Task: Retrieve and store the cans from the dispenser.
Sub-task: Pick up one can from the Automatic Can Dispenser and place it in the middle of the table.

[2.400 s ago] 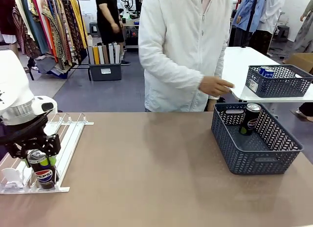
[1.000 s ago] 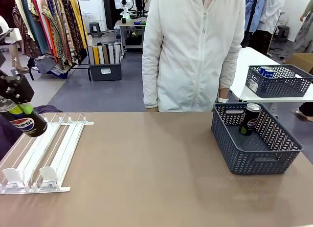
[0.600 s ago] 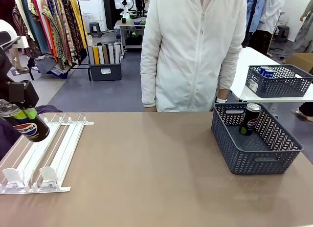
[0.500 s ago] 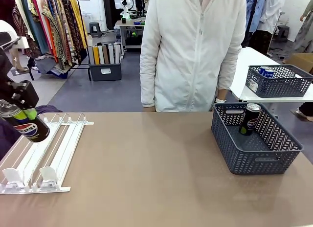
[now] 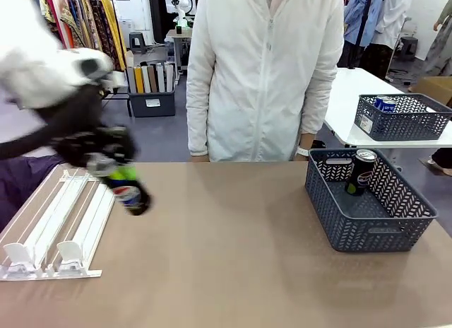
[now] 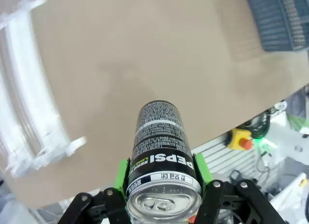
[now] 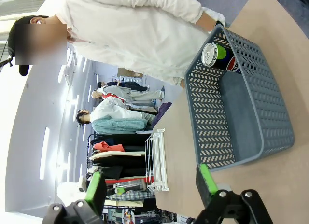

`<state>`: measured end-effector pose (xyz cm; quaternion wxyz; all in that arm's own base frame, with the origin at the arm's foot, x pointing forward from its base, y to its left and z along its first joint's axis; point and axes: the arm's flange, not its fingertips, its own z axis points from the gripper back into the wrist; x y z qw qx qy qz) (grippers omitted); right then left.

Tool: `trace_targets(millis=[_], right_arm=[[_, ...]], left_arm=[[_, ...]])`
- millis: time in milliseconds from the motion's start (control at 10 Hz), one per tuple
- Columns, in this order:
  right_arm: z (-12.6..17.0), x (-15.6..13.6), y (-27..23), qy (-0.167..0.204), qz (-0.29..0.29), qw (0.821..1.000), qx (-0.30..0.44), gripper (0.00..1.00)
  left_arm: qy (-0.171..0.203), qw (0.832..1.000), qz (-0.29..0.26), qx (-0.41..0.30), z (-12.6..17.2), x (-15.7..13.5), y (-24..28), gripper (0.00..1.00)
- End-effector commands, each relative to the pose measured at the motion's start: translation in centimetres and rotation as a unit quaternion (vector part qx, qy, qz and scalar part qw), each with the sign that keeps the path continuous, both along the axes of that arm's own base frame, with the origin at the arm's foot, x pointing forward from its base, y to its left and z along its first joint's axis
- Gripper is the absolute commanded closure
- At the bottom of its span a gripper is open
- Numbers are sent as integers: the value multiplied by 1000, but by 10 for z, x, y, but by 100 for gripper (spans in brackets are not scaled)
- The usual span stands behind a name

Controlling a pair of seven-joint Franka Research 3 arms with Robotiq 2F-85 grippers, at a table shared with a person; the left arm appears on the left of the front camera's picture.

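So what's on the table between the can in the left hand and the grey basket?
Nothing: in the front view, bare tabletop runs from the held can to the basket.

Left gripper clamps a black Pepsi can (dispenser blurred) above the table.

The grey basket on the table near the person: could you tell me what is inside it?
One black Pepsi can leans against the far wall inside the basket. The near wall hides part of the floor.
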<state>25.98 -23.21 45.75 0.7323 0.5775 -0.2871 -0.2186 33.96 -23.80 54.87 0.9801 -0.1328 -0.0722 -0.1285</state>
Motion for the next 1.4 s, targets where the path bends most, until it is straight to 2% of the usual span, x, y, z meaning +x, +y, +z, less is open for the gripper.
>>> trace_targets(millis=[0, 200, 400, 800, 900, 1000, 1100, 1300], right_arm=[[3, 3, 1, -13, -4, 1000, 8, 0], [3, 3, 1, -13, -4, 1000, 8, 0], [3, 3, 1, -13, -4, 1000, 8, 0], [3, 3, 1, -13, -4, 1000, 8, 0], [3, 3, 1, -13, -4, 1000, 8, 0], [3, 3, 1, -13, -4, 1000, 8, 0], [3, 3, 1, -13, -4, 1000, 8, 0], [3, 3, 1, -13, -4, 1000, 8, 0]], left_arm=[[8, 999, -4, 38, -28, 64, -109, 100], [21, 995, -11, 99, -84, 77, -180, 100], [30, 990, -10, 138, -118, 84, -204, 100], [64, 988, -7, 142, -133, 89, -198, 100], [65, 987, -9, 144, -134, 90, -198, 97], [68, 988, -9, 141, -134, 88, -197, 41], [64, 988, -8, 142, -133, 87, -197, 0], [61, 988, -7, 142, -133, 87, -196, 0]])
